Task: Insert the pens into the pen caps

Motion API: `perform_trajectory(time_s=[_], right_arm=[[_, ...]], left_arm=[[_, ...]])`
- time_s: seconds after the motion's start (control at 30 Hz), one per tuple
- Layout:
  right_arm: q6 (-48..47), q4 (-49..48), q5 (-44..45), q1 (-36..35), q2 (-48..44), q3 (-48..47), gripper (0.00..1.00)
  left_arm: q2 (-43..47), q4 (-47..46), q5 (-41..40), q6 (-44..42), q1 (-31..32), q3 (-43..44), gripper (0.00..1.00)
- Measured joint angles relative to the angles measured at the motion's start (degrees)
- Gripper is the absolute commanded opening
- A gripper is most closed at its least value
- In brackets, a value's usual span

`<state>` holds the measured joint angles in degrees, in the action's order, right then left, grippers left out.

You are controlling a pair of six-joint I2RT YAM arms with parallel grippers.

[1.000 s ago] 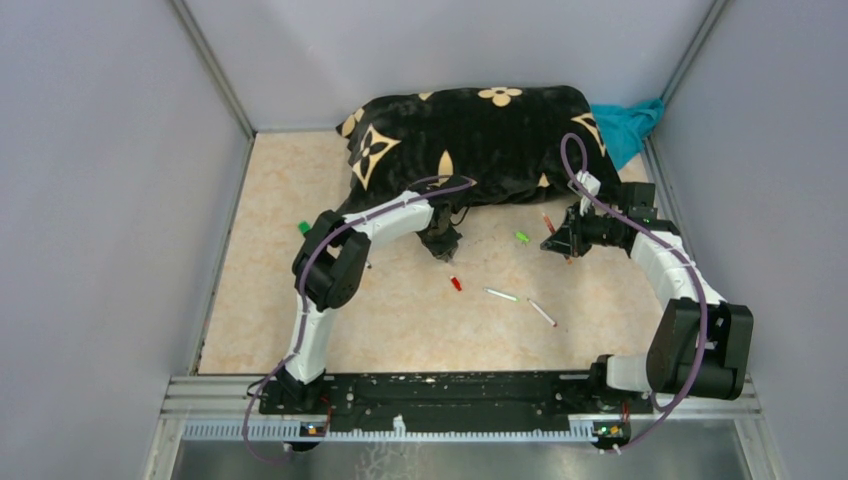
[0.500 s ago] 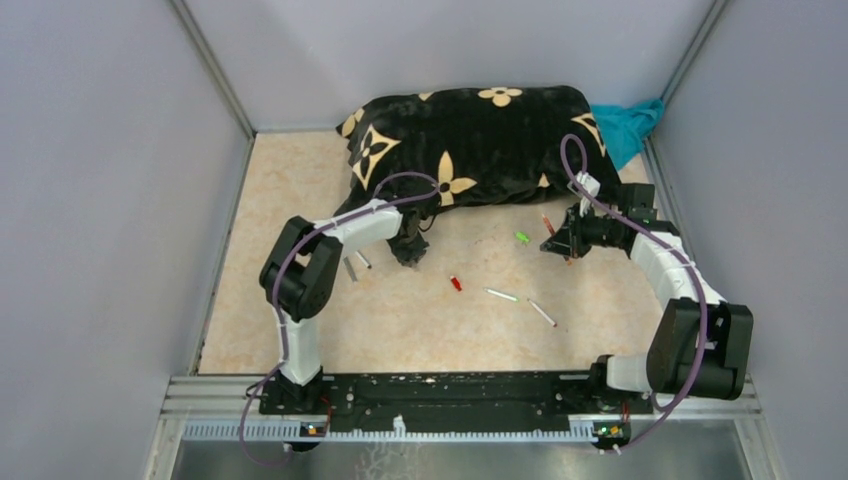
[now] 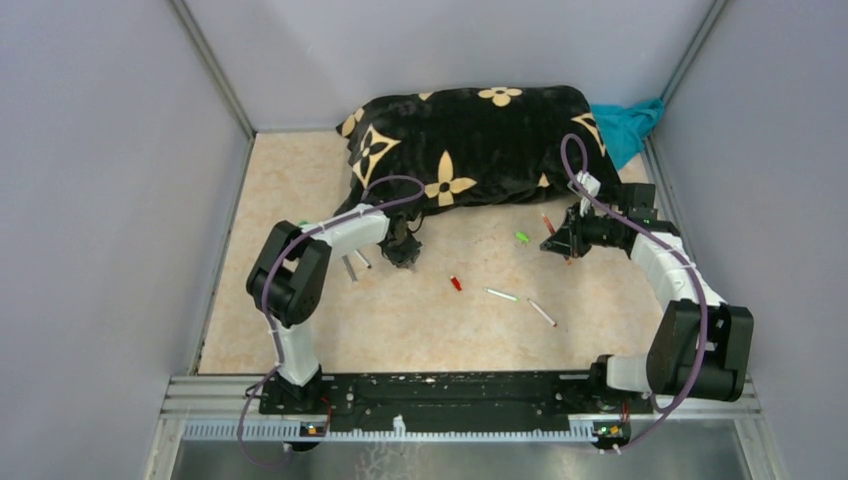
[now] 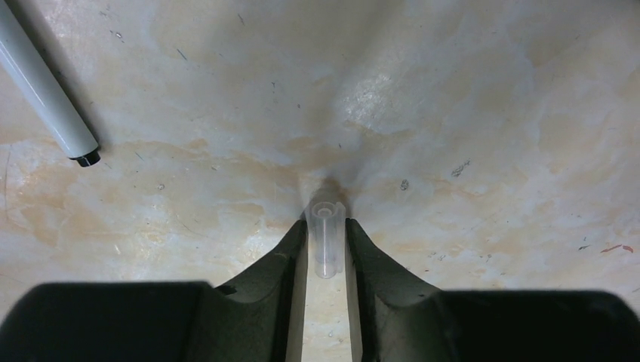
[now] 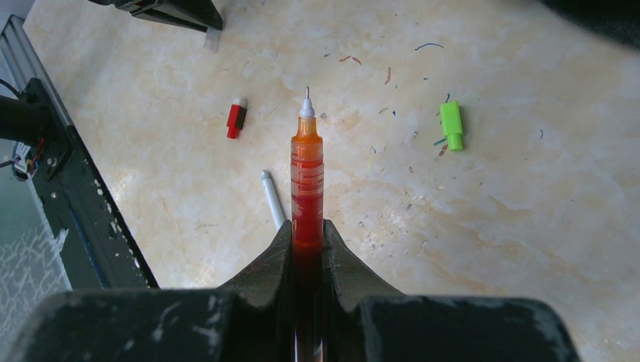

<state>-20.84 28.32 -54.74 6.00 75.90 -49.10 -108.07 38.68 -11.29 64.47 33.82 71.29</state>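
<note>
My left gripper (image 4: pixel 327 222) hangs low over the table (image 3: pixel 300 180), its jaws narrowly open around a small clear pen cap (image 4: pixel 326 237) that lies between the fingertips. In the top view this left gripper (image 3: pixel 405 253) is left of centre, near two pale pens (image 3: pixel 351 266). A white pen (image 4: pixel 45 90) lies off to its left. My right gripper (image 5: pixel 307 226) is shut on a red pen (image 5: pixel 307 173), nib pointing forward, held above the table at the right (image 3: pixel 555 242). A green cap (image 5: pixel 451 124) and a red cap (image 5: pixel 237 118) lie apart on the table.
A black bag with cream flowers (image 3: pixel 470 140) fills the back of the table, with a teal cloth (image 3: pixel 630 125) at its right. Two more white pens (image 3: pixel 502 295) (image 3: pixel 541 312) lie in the middle. Grey walls close in both sides.
My left arm has swung left, carrying its gripper from the centre toward the pale pens, and its jaws have parted slightly. The right arm has stayed still with the red pen.
</note>
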Motion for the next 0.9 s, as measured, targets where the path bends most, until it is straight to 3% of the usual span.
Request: perform_trajectory(time_s=[0.33,0.6,0.9], right_arm=[[-1.4,2.2,-0.8,-2.6,-1.1,-0.1,0.0],[-8.4,10.1,-1.1,-9.5,-1.1,-4.0,0.0],[-12.6,14.9,-2.6,-14.1,-1.1,-6.9,0.0]], left_arm=[[3.1,-7.7,4.3,-1.4,0.0,-5.2,0.16],[10.5,-20.2,6.1,-6.6,0.2,-16.6,0.04],[14.2,-26.6,8.0,-10.2,0.2,-22.3,0.01]])
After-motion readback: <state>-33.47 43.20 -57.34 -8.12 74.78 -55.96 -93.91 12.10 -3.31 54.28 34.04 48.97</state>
